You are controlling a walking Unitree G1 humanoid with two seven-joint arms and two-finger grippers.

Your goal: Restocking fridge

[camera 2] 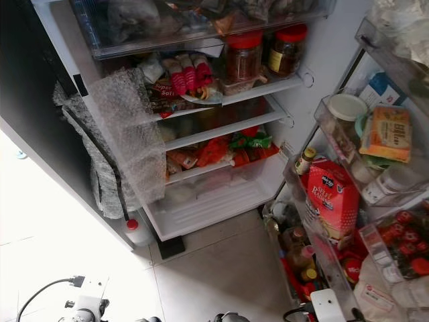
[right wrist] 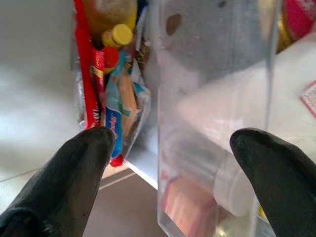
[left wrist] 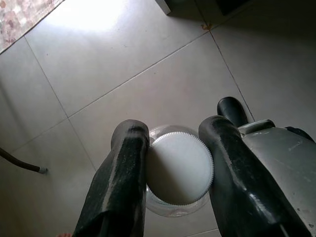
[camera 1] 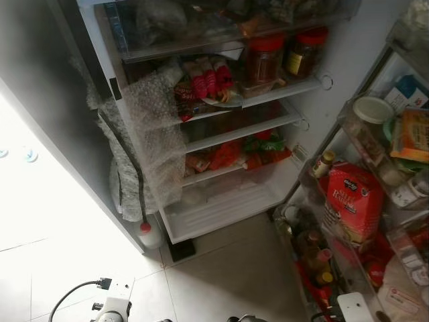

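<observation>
- The fridge [camera 1: 221, 215] stands open ahead of the robot, shelves crowded, its door [camera 2: 335, 282] swung out at about three o'clock.
- The left gripper [left wrist: 173, 197] pinches a clear jar with a white ribbed lid [left wrist: 180, 168] between its two black fingers [left wrist: 123, 187], one pressed to each side of the lid.
- The jar's long axis runs straight up and down: the lid faces the wrist camera and the body points at the tiled floor [left wrist: 148, 84] below.
- The right gripper [right wrist: 173, 163] is spread wide, its fingers either side of a clear door bin [right wrist: 212, 98].
- Two red-lidded jars [camera 1: 285, 54] sit on an upper shelf at twelve o'clock; a red carton [camera 1: 352, 201] stands in the door rack.
</observation>
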